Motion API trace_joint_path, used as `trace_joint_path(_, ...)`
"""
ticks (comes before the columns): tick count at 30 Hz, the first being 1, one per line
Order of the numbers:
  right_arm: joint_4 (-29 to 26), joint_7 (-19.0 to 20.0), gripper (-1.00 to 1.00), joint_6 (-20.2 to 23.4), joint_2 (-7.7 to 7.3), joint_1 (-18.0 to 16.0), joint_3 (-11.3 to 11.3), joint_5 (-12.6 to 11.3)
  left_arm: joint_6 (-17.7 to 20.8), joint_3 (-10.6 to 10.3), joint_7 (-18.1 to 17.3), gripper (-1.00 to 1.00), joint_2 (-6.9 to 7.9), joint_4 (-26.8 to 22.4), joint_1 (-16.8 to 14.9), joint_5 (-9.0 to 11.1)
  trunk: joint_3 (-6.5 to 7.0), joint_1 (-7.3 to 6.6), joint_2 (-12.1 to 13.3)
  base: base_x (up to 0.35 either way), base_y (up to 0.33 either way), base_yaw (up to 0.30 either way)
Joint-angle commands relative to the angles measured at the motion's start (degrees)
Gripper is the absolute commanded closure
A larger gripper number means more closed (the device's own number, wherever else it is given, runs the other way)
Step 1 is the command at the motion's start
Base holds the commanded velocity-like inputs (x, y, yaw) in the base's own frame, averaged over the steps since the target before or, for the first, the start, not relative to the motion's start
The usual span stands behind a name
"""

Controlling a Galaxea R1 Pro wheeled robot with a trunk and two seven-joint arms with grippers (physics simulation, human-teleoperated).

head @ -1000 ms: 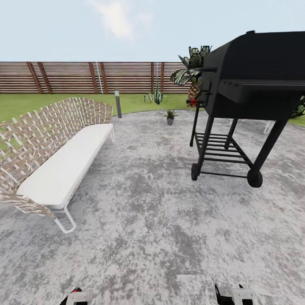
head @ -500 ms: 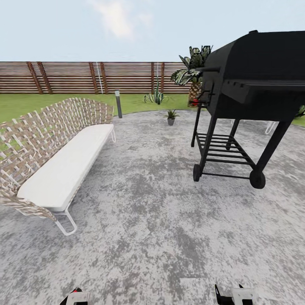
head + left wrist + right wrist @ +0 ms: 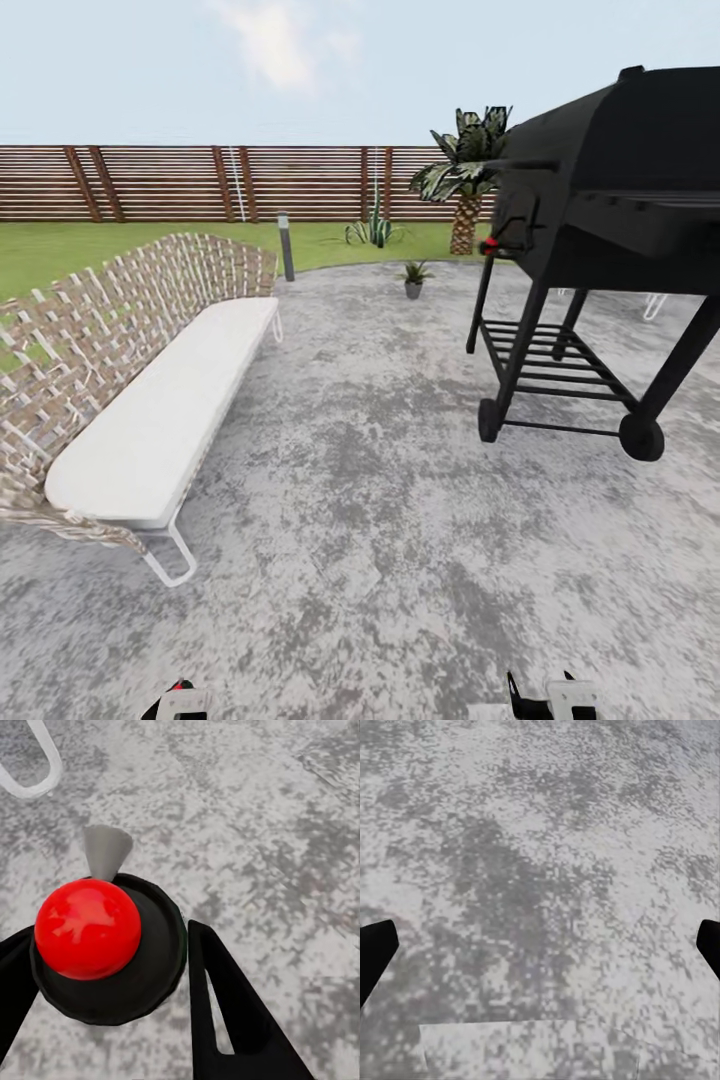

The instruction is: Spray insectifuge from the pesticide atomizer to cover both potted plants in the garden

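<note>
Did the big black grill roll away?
No. The grill keeps its place against the palm and the fence; the whole view shifted, so the camera moved.

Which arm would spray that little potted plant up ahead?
Left, most likely. The left gripper grips what looks like the atomizer, black top with red knob and grey nozzle; the right gripper hangs open and empty over paving. The potted plant is far ahead.
</note>
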Motion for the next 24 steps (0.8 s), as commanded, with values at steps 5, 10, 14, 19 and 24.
trace_joint_path(5,0.1,-0.3,-1.0,-0.2,0.0,0.0,-0.4,0.6,-0.2,-0.4,-0.1,1.0,0.02,0.0,0.0,0.6,-0.05,0.02,0.0,0.282,0.215,0.0)
trace_joint_path(10,0.1,-0.3,-1.0,-0.2,0.0,0.0,-0.4,0.6,-0.1,-0.4,-0.1,1.0,0.01,0.0,0.0,0.6,-0.05,0.02,0.0,0.288,0.199,0.0)
trace_joint_path(14,0.1,-0.3,-1.0,-0.2,0.0,0.0,-0.4,0.6,-0.1,-0.4,-0.1,1.0,0.01,0.0,0.0,0.6,-0.05,0.02,0.0,0.294,0.185,0.0)
trace_joint_path(19,0.1,-0.3,-1.0,-0.2,0.0,0.0,-0.4,0.6,-0.1,-0.4,-0.1,1.0,0.01,0.0,0.0,0.6,-0.05,0.02,0.0,0.304,0.147,0.0)
trace_joint_path(24,0.1,-0.3,-1.0,0.0,0.66,0.0,-0.3,0.6,-0.1,-0.4,-0.1,1.0,-0.02,0.0,0.1,0.2,-0.05,0.02,0.0,0.198,0.016,0.0)
